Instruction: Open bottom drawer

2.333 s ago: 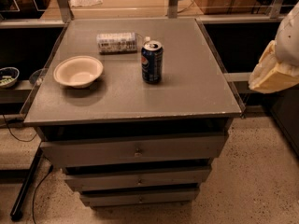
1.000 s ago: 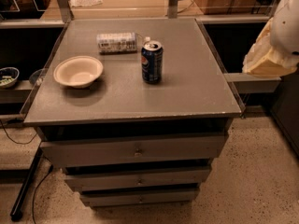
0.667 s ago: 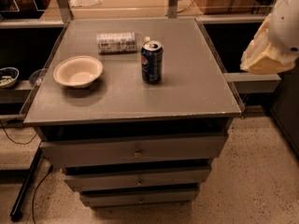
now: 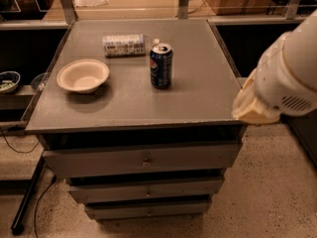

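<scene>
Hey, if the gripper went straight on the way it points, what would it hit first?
Likely the front right corner of the cabinet top: the gripper, at the right edge, points down-left at it. Depth is unclear; it might pass in front toward the floor.

The blue soda can [image 4: 161, 66] on the cabinet top [image 4: 198, 93] carried a round red, white and blue emblem that looked like the Pepsi mark; its lettering was too small to read. The lying bottle [image 4: 146, 43] wore a white label [image 4: 124, 44] with dark print, unreadable. The white robot arm [image 4: 290, 76] at the right edge bore no legible marking; the gripper was in view.
</scene>
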